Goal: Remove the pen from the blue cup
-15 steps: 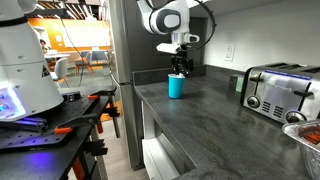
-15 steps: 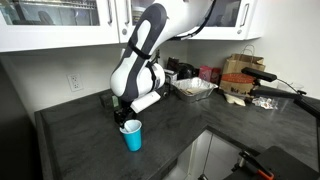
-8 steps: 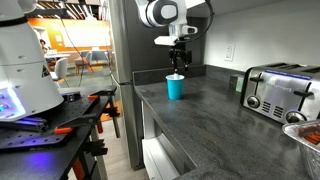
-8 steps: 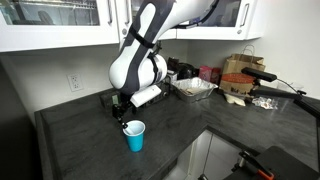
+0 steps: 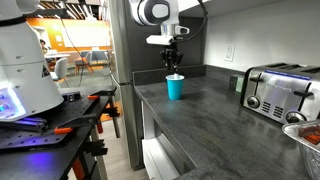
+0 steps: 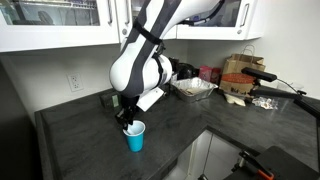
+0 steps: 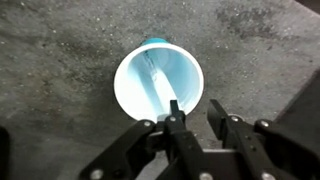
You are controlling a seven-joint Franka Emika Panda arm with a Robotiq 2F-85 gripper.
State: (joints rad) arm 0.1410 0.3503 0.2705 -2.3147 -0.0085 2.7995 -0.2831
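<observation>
The blue cup (image 5: 175, 88) (image 6: 133, 137) stands upright on the dark counter near its left end. In the wrist view I look straight down into the blue cup (image 7: 135, 92). The pen (image 7: 158, 82), a slim white stick, leans inside it, and its near end runs up behind my left fingertip. My gripper (image 5: 173, 60) (image 6: 127, 120) hangs just above the cup's mouth. In the wrist view the gripper (image 7: 195, 108) has its jaws narrowly apart, with the cup's rim and bare counter showing in the gap. The pen's white end shows above the cup in exterior view 1.
A chrome toaster (image 5: 280, 90) stands at the right of the counter, with a foil tray of reddish food (image 5: 305, 135) in front of it. The foil tray and a brown paper bag sit at the counter's far end. The counter's front edge (image 5: 140, 100) drops off beside the cup.
My gripper has risen from the cup's mouth to a short way above it. The cup has stayed in place.
</observation>
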